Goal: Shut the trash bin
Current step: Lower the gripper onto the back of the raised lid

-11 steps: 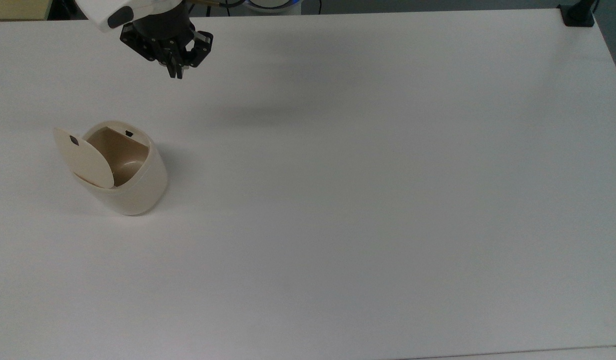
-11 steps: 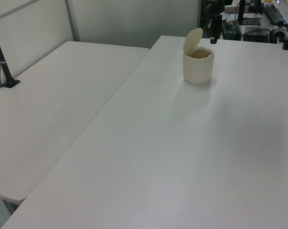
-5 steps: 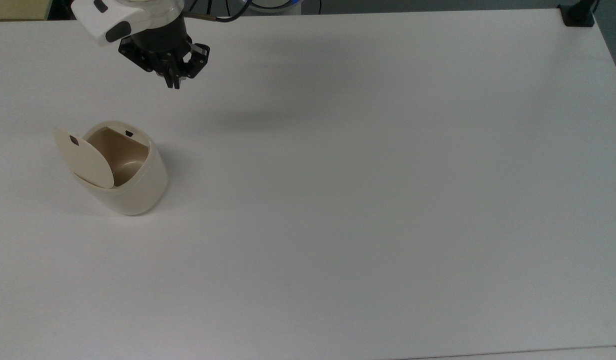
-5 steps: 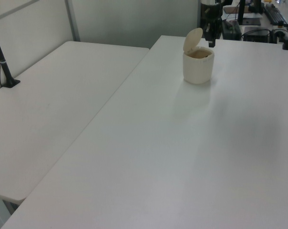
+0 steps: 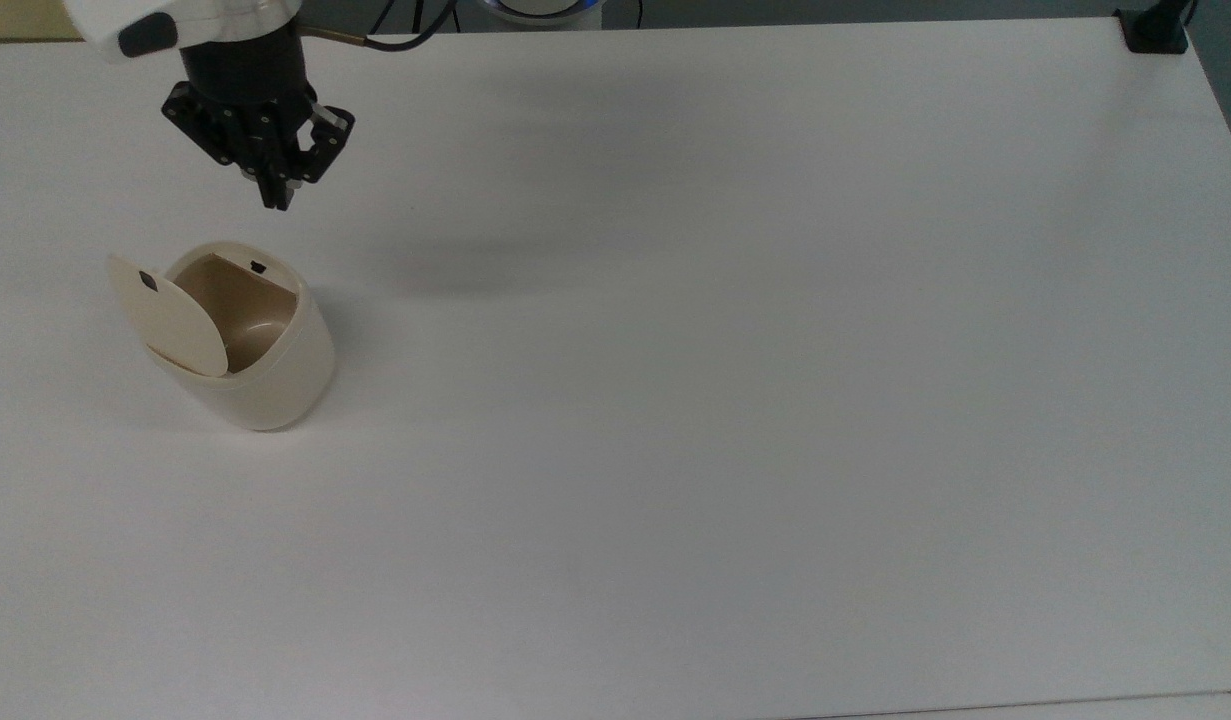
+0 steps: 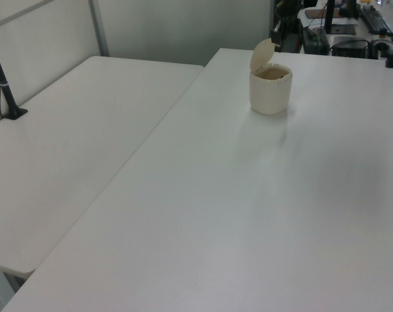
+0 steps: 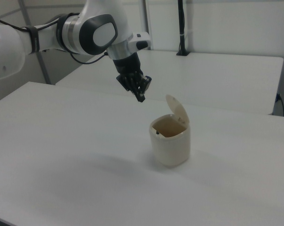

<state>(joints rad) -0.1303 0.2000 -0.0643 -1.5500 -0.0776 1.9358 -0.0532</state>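
The trash bin [image 5: 275,385] is a small cream tub standing on the white table at the top view's left. Its flat lid [image 5: 170,318] stands up on the hinge, and the tan inside [image 5: 237,305] lies uncovered. A small black latch mark [image 5: 148,281] sits on the lid. My gripper [image 5: 275,200] hangs in the air just beyond the bin's far rim, pointing down, fingers shut with nothing between them. In the right view the gripper [image 7: 140,99] is above and to the left of the bin [image 7: 170,146] and its raised lid [image 7: 178,111]. The left view has the bin [image 6: 270,94] far back.
The white table [image 5: 725,400] spreads wide to the top view's right. A black clamp [image 5: 1153,30] sits at its far right corner. A second white table [image 6: 73,136] adjoins on the left view's left, with a black post [image 6: 4,84].
The gripper has moved toward the top view's left and lower, closer to the bin's far rim. The bin and its raised lid have not moved.
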